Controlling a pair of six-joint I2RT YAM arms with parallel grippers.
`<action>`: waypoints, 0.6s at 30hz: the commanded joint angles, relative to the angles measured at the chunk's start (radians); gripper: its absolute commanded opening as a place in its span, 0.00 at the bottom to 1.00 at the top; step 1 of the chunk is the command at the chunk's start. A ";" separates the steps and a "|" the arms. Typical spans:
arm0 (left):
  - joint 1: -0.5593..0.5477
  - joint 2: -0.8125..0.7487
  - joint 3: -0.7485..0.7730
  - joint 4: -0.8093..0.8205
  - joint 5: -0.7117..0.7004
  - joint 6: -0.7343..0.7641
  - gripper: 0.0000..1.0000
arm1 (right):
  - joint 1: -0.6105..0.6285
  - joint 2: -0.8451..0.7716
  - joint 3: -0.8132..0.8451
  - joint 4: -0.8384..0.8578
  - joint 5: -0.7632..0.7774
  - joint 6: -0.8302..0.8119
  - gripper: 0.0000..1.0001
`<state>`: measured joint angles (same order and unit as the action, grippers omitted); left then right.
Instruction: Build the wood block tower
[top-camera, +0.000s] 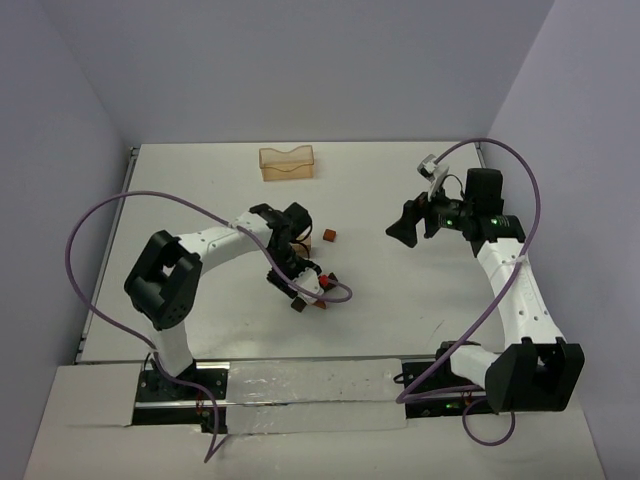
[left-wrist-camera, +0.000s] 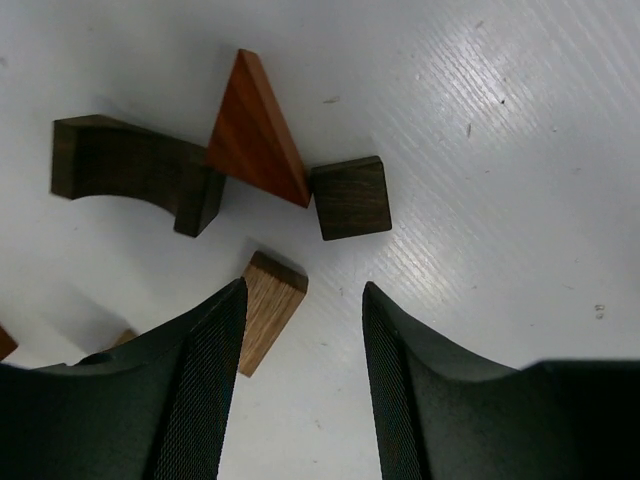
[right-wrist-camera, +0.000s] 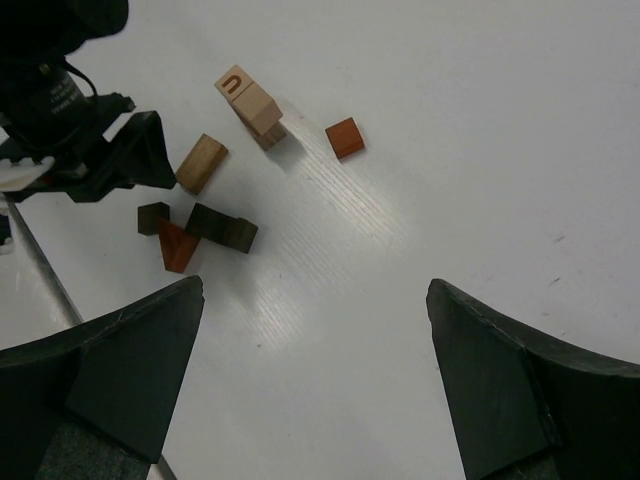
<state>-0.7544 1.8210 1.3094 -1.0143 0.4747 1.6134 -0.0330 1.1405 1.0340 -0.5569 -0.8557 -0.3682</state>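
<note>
We note the left gripper (left-wrist-camera: 303, 292) half-spread low over the table (left-wrist-camera: 520, 150), clamping nothing. The tan block (left-wrist-camera: 272, 300) lies just beside one finger, long axis 1-to-7 o'clock, its lower end hidden behind that finger. At 12 o'clock the reddish wedge (left-wrist-camera: 258, 135) points its apex to 12, with the dark arch block (left-wrist-camera: 125, 160) at its 9 and the dark cube (left-wrist-camera: 350, 197) at its 4. From above, this cluster sits near table centre, mostly masked by the arm. The right gripper (right-wrist-camera: 312, 288) is spread wide and empty, well apart at 3 o'clock.

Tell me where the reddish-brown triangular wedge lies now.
In the left wrist view, the reddish-brown wedge lies ahead of the left gripper, between the dark arch block and the dark cube.
</note>
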 joint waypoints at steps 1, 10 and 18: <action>-0.011 0.044 0.036 -0.018 -0.048 0.092 0.57 | -0.024 -0.031 -0.005 0.028 -0.077 0.026 1.00; -0.014 0.099 0.051 0.054 -0.137 0.139 0.76 | -0.025 -0.048 -0.022 0.021 -0.113 0.016 1.00; -0.016 0.147 0.080 0.062 -0.175 0.160 0.74 | -0.024 -0.051 -0.047 0.014 -0.109 -0.015 1.00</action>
<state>-0.7643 1.9393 1.3450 -0.9635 0.3102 1.7319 -0.0513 1.1130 0.9971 -0.5564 -0.9405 -0.3640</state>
